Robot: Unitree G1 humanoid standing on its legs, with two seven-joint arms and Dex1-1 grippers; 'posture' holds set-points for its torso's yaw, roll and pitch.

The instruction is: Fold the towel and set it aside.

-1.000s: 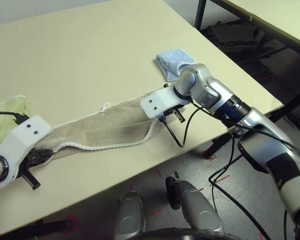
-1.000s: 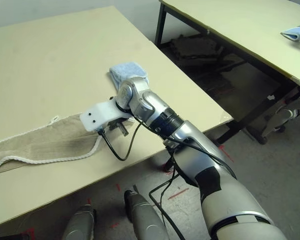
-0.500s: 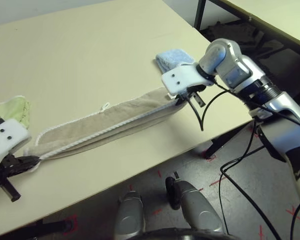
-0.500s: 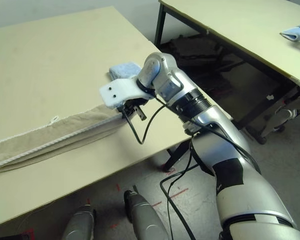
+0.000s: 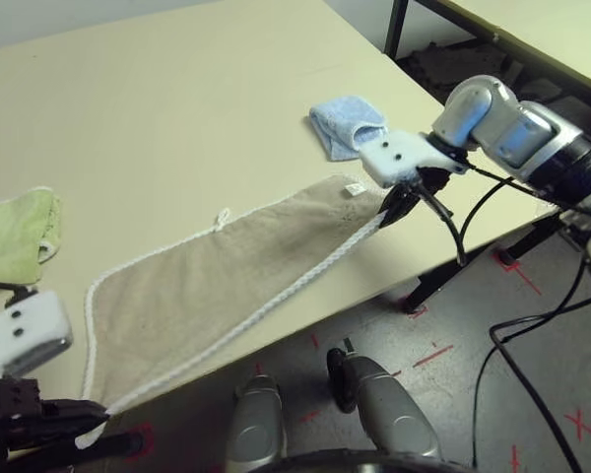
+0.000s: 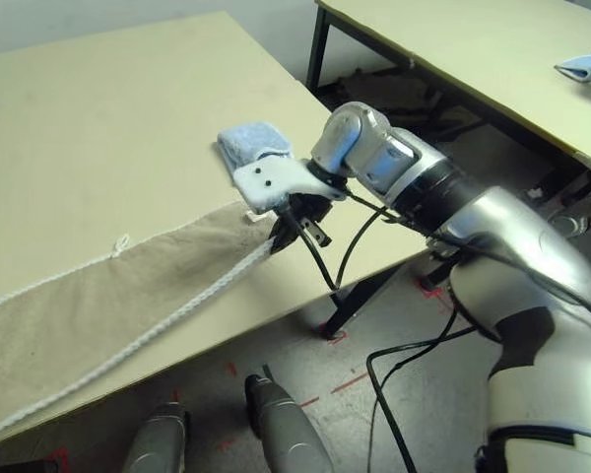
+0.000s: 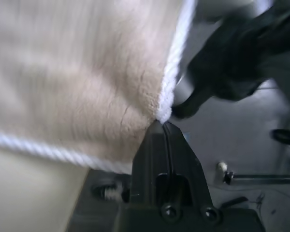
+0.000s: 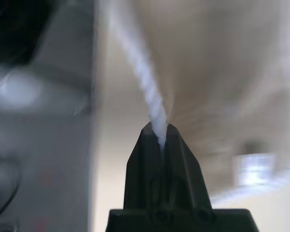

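Just beyond and to the outer side of the left pincer point(image 5: 84, 432), a lime-green cloth point(image 5: 15, 235) lies flat on the desk point(image 5: 177, 99). The left pincer itself hangs off the desk's near edge, its two black fingers pressed together and clamped on a corner of the towel point(image 5: 197, 286), right where the white braided edging point(image 7: 171, 87) turns. From that corner the beige towel runs rightward: its far part lies spread on the desk, while its near edge is lifted and drawn taut in a straight white line between the two pincers. The right pincer point(image 5: 392, 205), over the desk inside its near edge, is clamped shut on the opposite corner. Just beyond the right pincer sits a small folded light-blue cloth point(image 5: 347, 124), close to the towel's far right corner but apart from it.
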